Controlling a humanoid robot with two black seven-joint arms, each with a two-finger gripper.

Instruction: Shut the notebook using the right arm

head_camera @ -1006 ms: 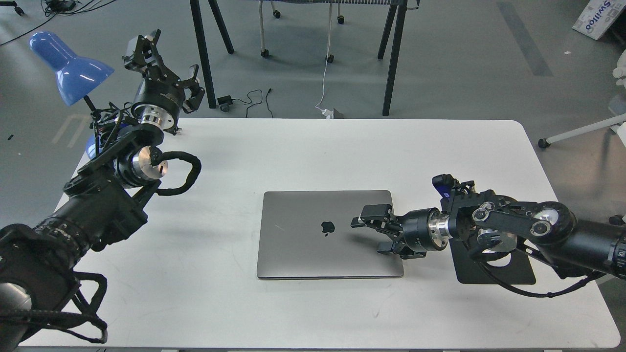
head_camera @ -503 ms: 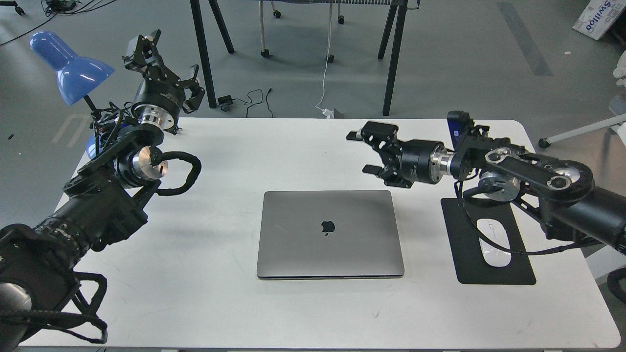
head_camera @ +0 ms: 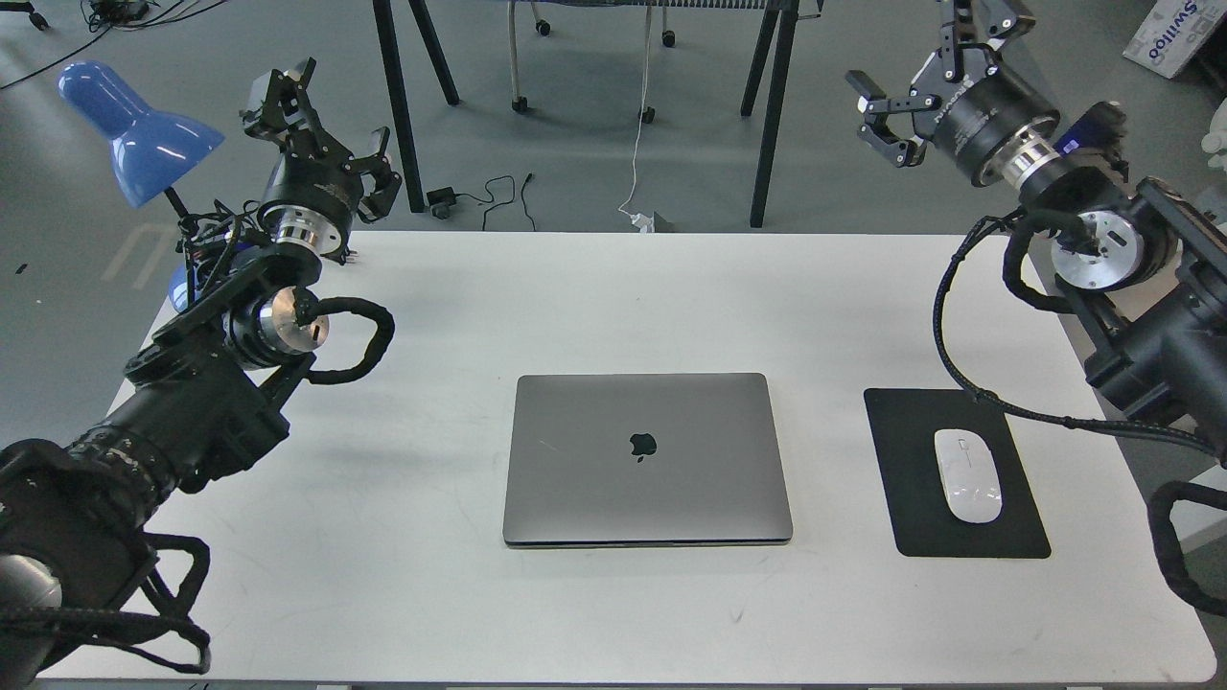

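Observation:
The notebook [head_camera: 648, 459] lies shut and flat on the white table [head_camera: 613, 307], grey lid up with the dark apple logo showing. My right arm is raised at the upper right, past the table's far right corner. Its gripper [head_camera: 926, 65] is open and empty, high above the floor and far from the notebook. My left gripper [head_camera: 326, 134] is open and empty, held up beyond the table's far left corner.
A black mouse pad [head_camera: 959, 474] with a white mouse [head_camera: 968, 475] lies right of the notebook. A blue desk lamp [head_camera: 139, 134] stands at the far left. Black table legs [head_camera: 398, 105] and a white cable [head_camera: 637, 125] are on the floor behind.
My right arm has lifted off the notebook's lid and swung up and back to the upper right, uncovering the mouse and pad. The notebook stays shut. The left arm has not moved.

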